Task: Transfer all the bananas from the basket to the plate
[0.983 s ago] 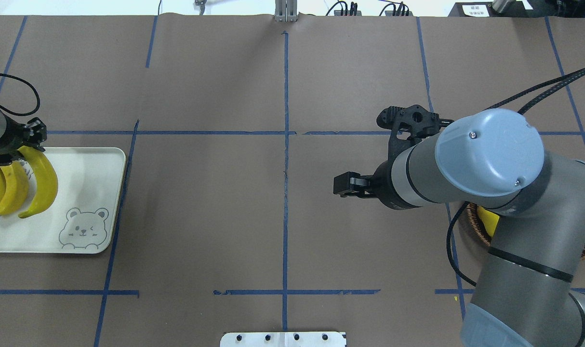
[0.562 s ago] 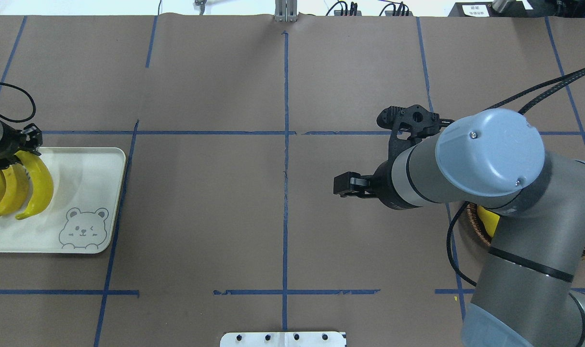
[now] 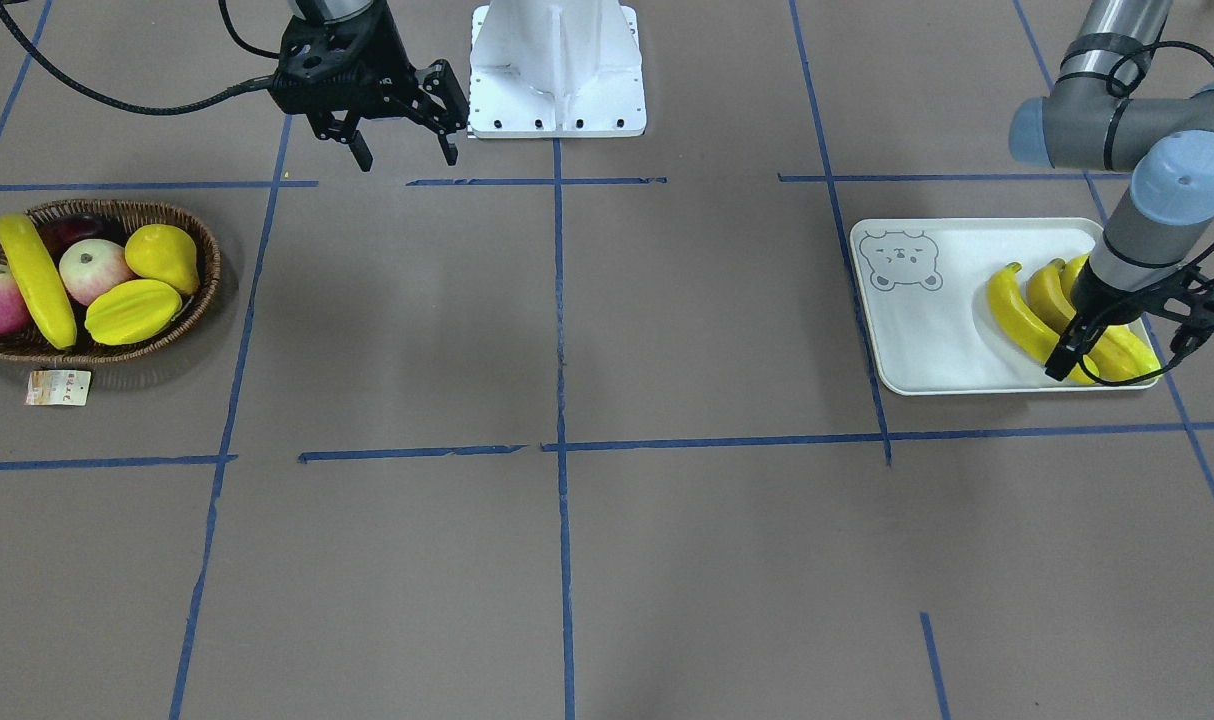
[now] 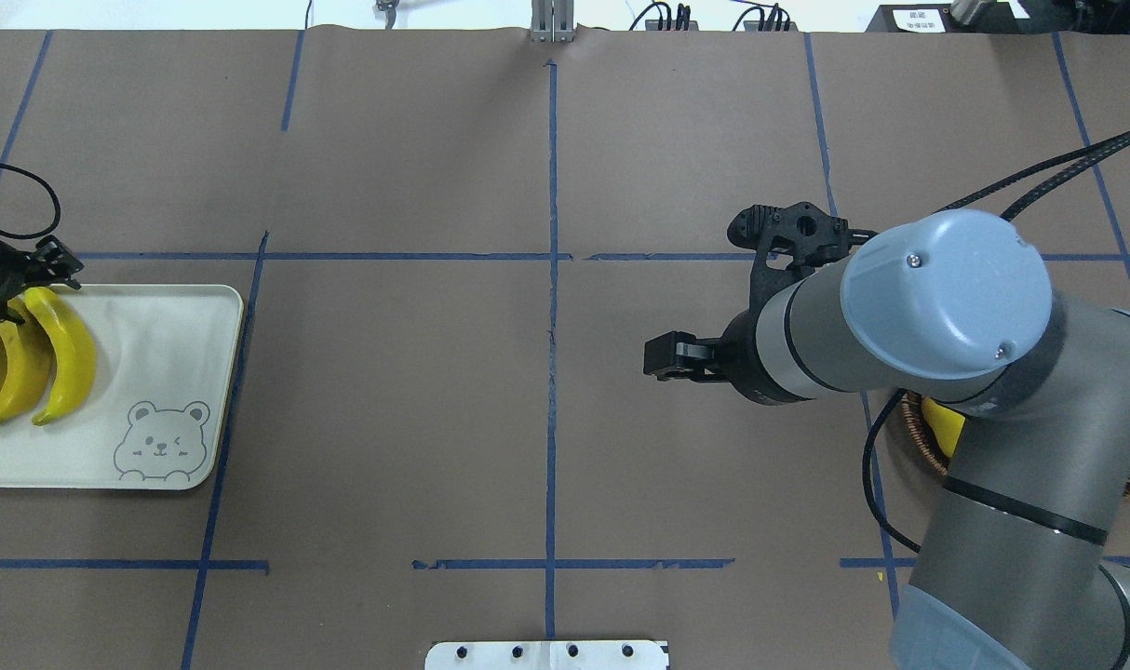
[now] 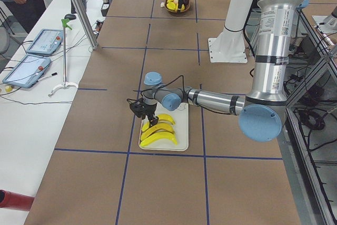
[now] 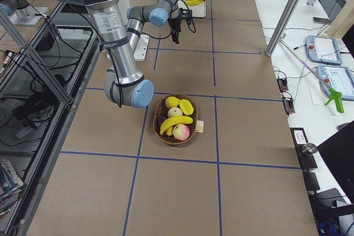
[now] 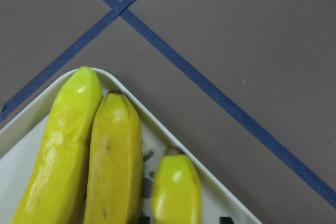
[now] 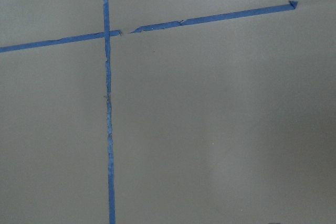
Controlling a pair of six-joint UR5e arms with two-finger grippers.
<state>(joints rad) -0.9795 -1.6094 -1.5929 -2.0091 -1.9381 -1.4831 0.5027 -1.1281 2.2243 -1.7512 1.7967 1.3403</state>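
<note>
One brown paper-covered bench (image 3: 667,560), crossed by blue tape lines (image 3: 557,300), carries everything. Directly below the left claw (image 3: 1117,362) sits the white bear-face plate (image 3: 942,330), with three bananas (image 3: 1017,318) lying side by side on it. The claw's jaws are spread wide, straddling one banana's end and gripping nothing.

Well away from the right claw (image 3: 409,160), out to its own right and farther from the robot's base (image 3: 557,70), rests the wicker basket (image 3: 199,300). It holds the fourth banana (image 3: 37,282) beside apples (image 3: 92,270), a pear (image 3: 162,255) and a starfruit (image 3: 132,310). The right claw hangs wide and empty above bare bench.

The third placement looks done. Next, the right claw likely must reach the basket and close across the last banana only.
</note>
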